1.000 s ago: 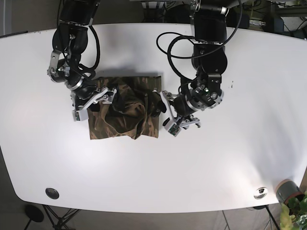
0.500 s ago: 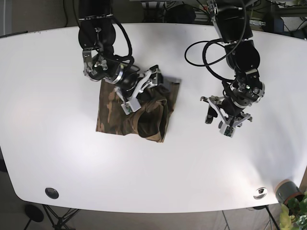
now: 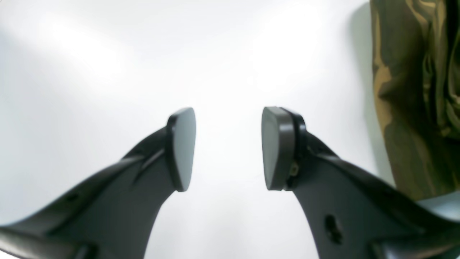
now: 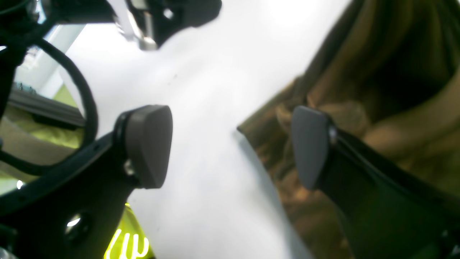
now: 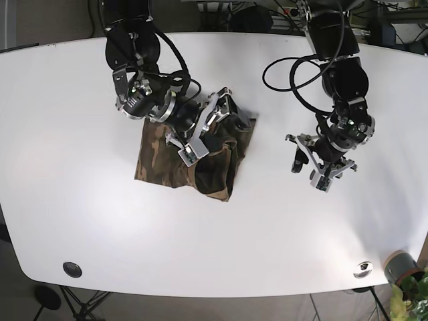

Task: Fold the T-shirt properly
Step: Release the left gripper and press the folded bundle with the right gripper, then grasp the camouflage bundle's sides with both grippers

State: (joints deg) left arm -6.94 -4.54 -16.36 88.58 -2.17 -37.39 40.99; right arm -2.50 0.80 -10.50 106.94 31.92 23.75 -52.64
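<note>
A white oval surface [image 5: 281, 234] carries 1 camouflage T-shirt [image 5: 160, 160], bunched left of centre. 2 arms reach over it: the right gripper [image 5: 208, 124] spread above the shirt's edge, the left gripper [image 5: 307, 167] released, well apart on bare white.

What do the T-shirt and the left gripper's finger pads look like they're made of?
T-shirt: soft woven or knit fabric, camouflage print, matte; it creases and bunches.
Left gripper pads: smooth grey, likely rubber or plastic, matte with little glare.
</note>
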